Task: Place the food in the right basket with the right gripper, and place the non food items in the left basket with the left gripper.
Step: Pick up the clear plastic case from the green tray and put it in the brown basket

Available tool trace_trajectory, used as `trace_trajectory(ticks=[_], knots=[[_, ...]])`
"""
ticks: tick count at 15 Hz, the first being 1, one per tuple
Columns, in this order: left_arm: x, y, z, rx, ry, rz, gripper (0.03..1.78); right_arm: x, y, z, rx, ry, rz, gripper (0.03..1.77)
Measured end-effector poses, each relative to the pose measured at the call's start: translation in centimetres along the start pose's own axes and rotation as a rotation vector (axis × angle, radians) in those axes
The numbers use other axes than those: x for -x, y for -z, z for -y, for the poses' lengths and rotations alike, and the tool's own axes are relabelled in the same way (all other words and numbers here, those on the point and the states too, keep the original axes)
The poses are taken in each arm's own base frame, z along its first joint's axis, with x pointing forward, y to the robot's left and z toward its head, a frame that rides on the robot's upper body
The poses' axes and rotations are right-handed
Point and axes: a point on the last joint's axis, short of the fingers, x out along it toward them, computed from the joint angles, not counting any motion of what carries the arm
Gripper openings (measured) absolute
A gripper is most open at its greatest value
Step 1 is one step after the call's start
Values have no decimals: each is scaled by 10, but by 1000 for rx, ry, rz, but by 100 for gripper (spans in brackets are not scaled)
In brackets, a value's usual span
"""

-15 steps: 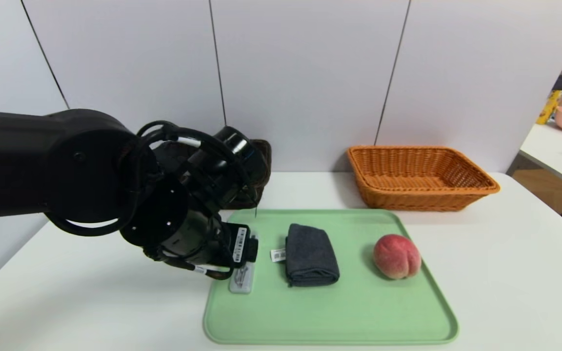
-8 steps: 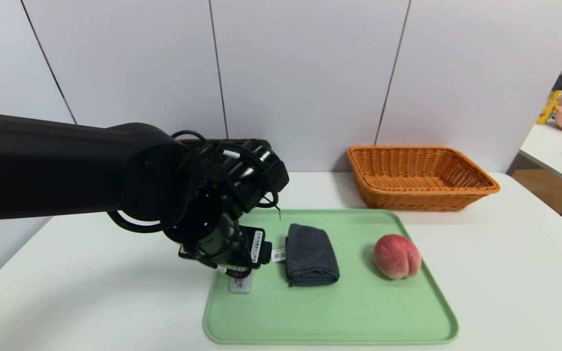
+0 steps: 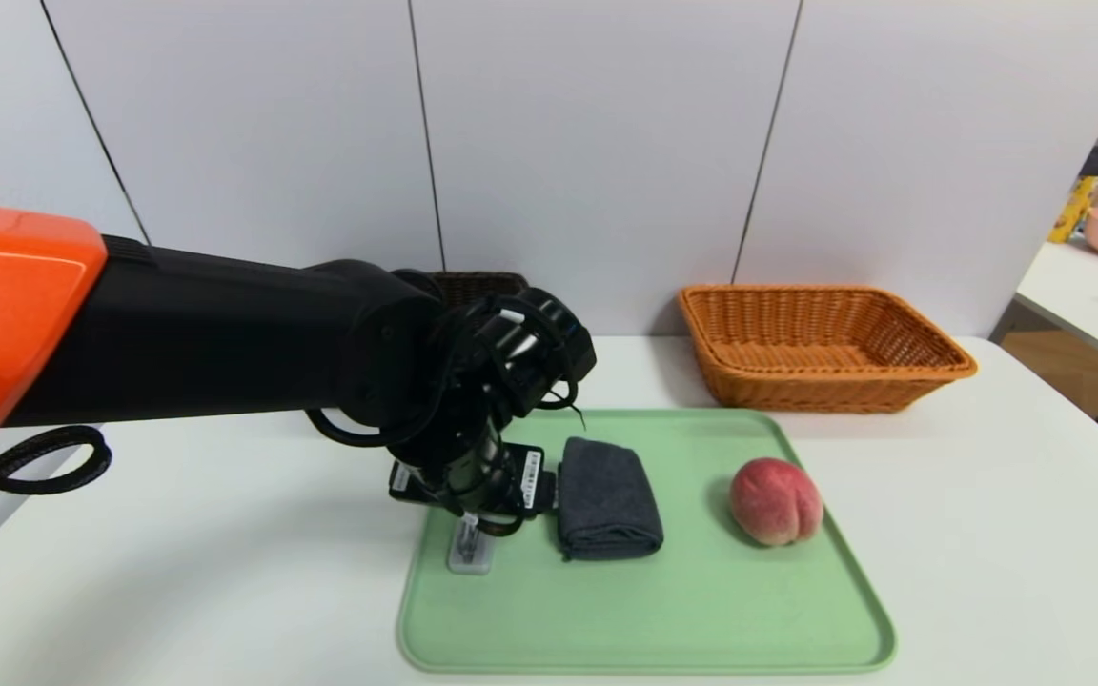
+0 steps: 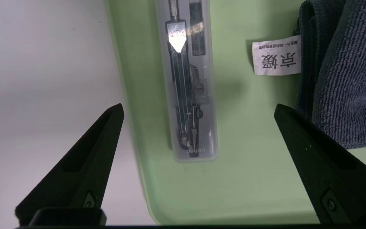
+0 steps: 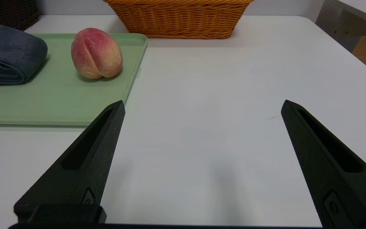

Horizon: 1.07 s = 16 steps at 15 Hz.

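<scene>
Two grippers stand open and hold nothing. Nearest is the right one (image 5: 204,101), idle over the table, to the near right of the tray (image 3: 644,610). The left one (image 4: 199,105) is at work over the tray's left side, its fingers spread to either side of the slim clear case (image 4: 191,95).

The case lies flat, its long side running near to far, and looks like the thing to pick now. The grip is best made across its narrow width, level and a little farther along than its near end, so that it does not tip when lifted. Centre the fingers first, then come straight down: the left finger should clear the tray's rim, and the right one should miss the cloth (image 3: 611,500) and its tag (image 4: 276,55). Close gently, as the plastic is probably smooth and could slip or turn.

Right of the cloth, the peach (image 3: 776,501) sits on the tray's right side, a job for the right gripper. At the far side stand the baskets: dark (image 3: 482,286) on the left, partly hidden by the arm, for the case and cloth; orange (image 3: 825,376) on the right, for the peach. Lift the case well above the dark rim before letting go.
</scene>
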Motion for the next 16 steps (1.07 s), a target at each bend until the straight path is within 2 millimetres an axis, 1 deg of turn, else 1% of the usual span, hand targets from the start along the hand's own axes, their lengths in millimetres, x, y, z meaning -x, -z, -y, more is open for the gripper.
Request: trace_trajectory(ticks=[7, 11, 16], knots=[[-12, -2, 0, 40, -18, -17, 169, 0, 0, 0, 0, 0, 0, 170], [-15, -5, 2, 94, -9, -3, 169, 0, 0, 0, -1, 0, 0, 170], [-18, -8, 1, 106, -9, -1, 169, 0, 0, 0, 0, 0, 0, 170]])
